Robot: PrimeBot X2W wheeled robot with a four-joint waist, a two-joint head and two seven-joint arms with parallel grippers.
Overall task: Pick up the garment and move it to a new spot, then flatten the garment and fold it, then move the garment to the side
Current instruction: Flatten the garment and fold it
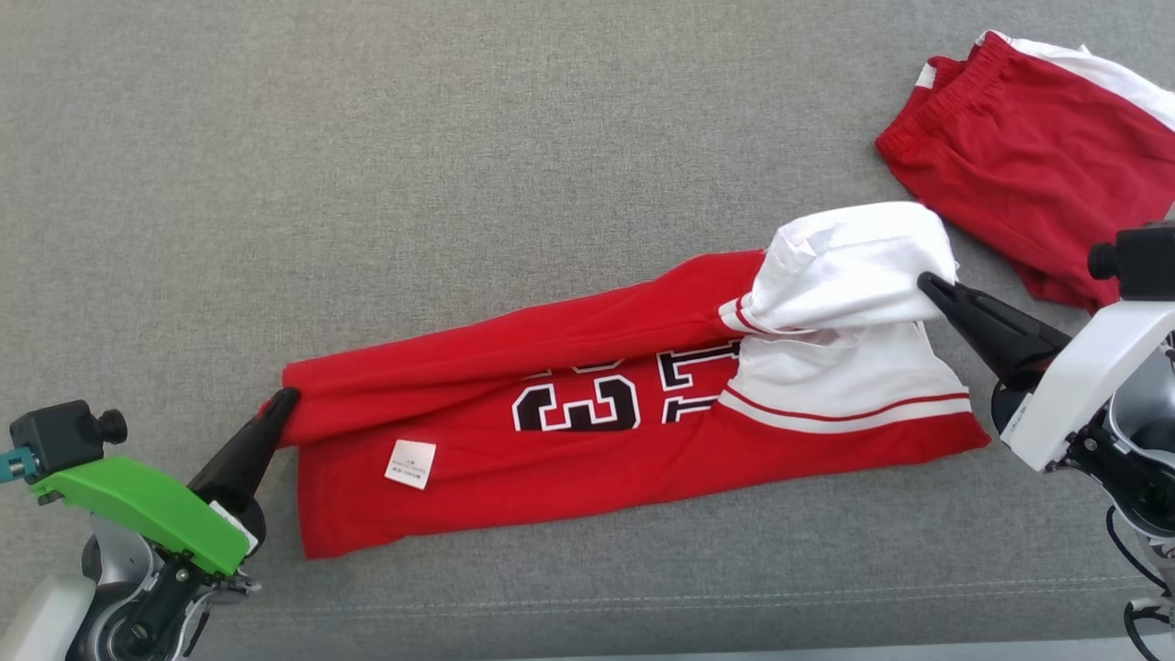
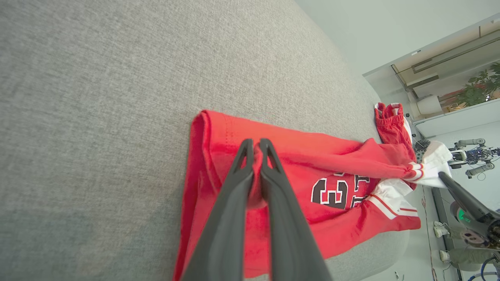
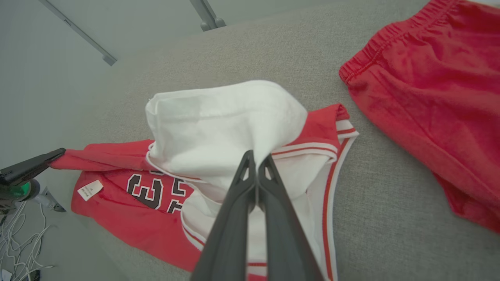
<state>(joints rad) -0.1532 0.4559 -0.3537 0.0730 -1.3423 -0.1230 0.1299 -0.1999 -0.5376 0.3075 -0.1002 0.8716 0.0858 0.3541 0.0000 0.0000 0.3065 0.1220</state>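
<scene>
We record the following:

- **garment** (image 1: 551,344): soft red knit cloth, matt and lightly creased.
- **white panel** (image 1: 854,262): the same kind of matt cloth, edged with red striping.
- **numerals** (image 1: 576,404): flat black-and-white print, smooth, without shine.
- **label** (image 1: 409,463): small white tag. We cannot tell whether it is cloth or paper.
- **shorts** (image 1: 1019,156): red cloth, matt and faintly fuzzy, with a ribbed, gathered waistband.
- **cushion** (image 1: 459,138): grey woven upholstery, coarse-grained and matt, with a stitched seam.
- **left pincer** (image 1: 286,397): dark plastic, smooth, with a dull sheen.
- **green cover** (image 1: 138,505): smooth satin plastic.
- **right pincer** (image 1: 925,280): the same dark plastic.
- **white shell** (image 1: 1083,376): smooth, slightly glossy plastic.
</scene>
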